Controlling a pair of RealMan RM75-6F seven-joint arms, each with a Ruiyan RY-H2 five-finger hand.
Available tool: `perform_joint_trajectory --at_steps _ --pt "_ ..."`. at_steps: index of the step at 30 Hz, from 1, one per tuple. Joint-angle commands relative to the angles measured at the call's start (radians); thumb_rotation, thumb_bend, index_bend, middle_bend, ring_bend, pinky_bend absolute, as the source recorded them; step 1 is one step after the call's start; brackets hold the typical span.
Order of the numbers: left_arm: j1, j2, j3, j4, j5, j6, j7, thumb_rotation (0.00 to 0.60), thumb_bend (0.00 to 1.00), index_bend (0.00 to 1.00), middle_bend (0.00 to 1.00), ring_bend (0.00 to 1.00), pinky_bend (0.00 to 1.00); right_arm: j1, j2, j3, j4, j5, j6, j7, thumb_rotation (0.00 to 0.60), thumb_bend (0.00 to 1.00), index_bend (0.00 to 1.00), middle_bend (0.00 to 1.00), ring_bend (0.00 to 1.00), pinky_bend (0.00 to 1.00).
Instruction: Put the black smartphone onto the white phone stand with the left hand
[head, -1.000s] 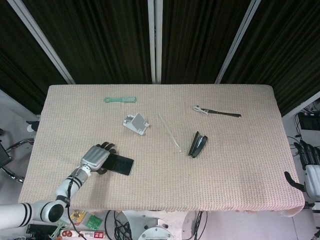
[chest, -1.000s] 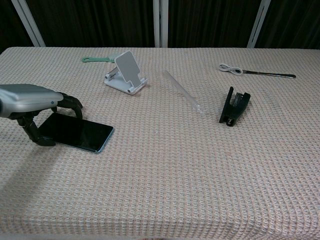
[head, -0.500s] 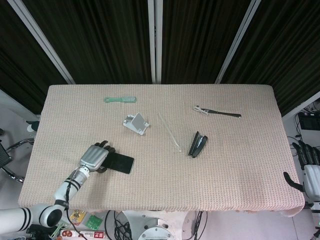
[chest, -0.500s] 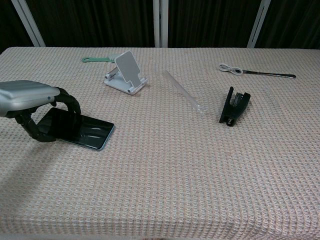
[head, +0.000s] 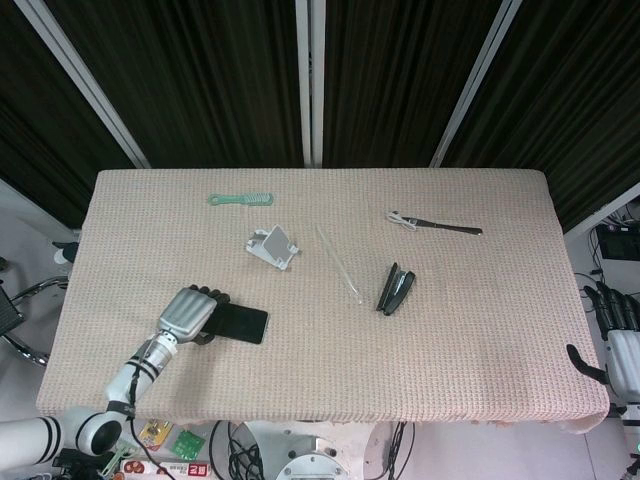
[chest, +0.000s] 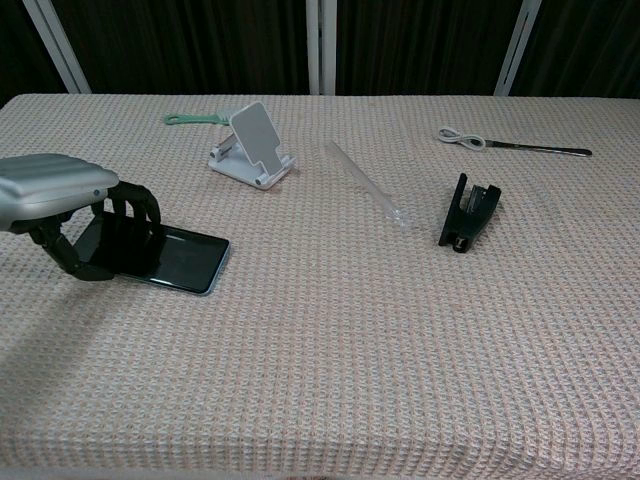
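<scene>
Seen only from the head view: right hand (head: 622, 350) hanging off the table (head: 480, 330) edge, grip unreadable. From the chest view: left hand (chest: 62, 205) arched over the black smartphone (chest: 165, 258), fingers curled around its near end, far end resting on the table, well short of the white phone stand (chest: 252, 143).

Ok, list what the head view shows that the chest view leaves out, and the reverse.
Only the head view shows the right robot hand, beside the table's right edge and off the cloth, and the left forearm. Only the chest view shows the left robot hand side-on, its fingers curled over the near end of the black smartphone. Both show the white phone stand, green comb, black stapler and clear rod.
</scene>
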Motion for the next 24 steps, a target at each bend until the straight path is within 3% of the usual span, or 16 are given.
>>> perform_joint_trajectory --at_steps 1,11,15,19,24 --pt "0.004 -0.003 -0.001 0.012 0.029 0.003 -0.021 0.600 0.32 0.60 0.58 0.51 0.46 0.000 -0.001 0.000 0.001 0.001 -0.001 0.000 0.600 0.21 0.00 0.00 0.00 0.00" --pt "0.003 0.043 -0.021 0.013 0.154 0.008 -0.175 0.600 0.32 0.61 0.59 0.53 0.50 -0.001 0.001 0.001 0.003 0.002 0.002 0.004 0.600 0.21 0.00 0.00 0.00 0.00" --pt "0.002 0.100 -0.049 -0.019 0.164 0.035 -0.168 0.600 0.32 0.61 0.59 0.53 0.50 -0.005 0.004 0.003 0.001 0.003 0.009 0.008 0.600 0.21 0.00 0.00 0.00 0.00" --pt "-0.003 0.166 -0.100 -0.060 0.136 0.088 -0.067 0.600 0.32 0.63 0.61 0.54 0.50 -0.008 0.005 0.006 0.000 0.003 0.017 0.014 0.600 0.21 0.00 0.00 0.00 0.00" --pt "-0.052 0.264 -0.159 -0.157 0.082 0.094 0.167 0.600 0.32 0.63 0.62 0.54 0.50 -0.011 0.003 0.008 0.002 -0.001 0.027 0.023 0.600 0.21 0.00 0.00 0.00 0.00"
